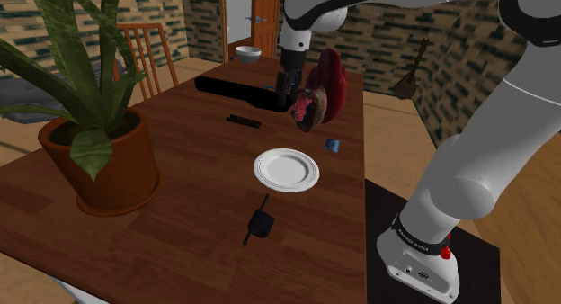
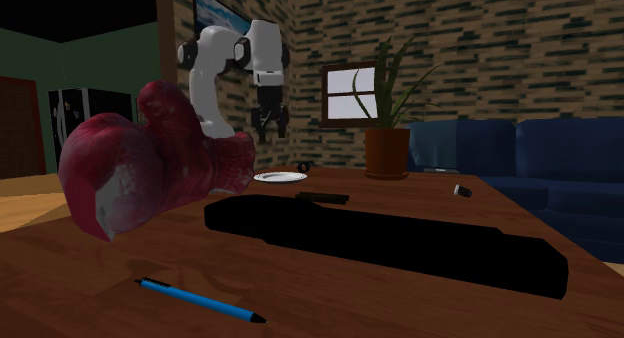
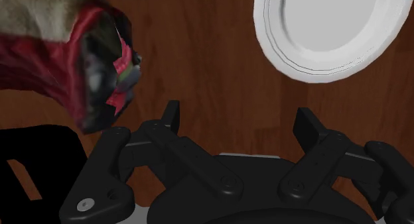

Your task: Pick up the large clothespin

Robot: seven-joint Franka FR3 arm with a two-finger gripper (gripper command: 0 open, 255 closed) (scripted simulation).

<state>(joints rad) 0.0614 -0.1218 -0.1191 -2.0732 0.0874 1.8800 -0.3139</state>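
Observation:
A short dark bar, which I take for the large clothespin (image 1: 260, 222), lies on the brown wooden table (image 1: 180, 212) beyond the white plate (image 1: 286, 169). In the second exterior view it is a small dark shape (image 2: 306, 166) beside the plate (image 2: 280, 176). My gripper (image 1: 286, 88) hangs above the table's far part, clear of the clothespin, next to a dark red mitten-like thing (image 1: 322, 91). The fingers (image 3: 171, 116) stand apart in the wrist view, and the gripper (image 3: 239, 123) is open with only bare wood between them.
A long black box (image 1: 234, 88) lies across the far end, with the large clothespin in front of it. A potted plant (image 1: 99, 158) stands at the shoulder view's left. A white bowl (image 1: 248, 53), a small blue item (image 1: 333, 145) and a blue pen (image 2: 200, 301) are also on the table.

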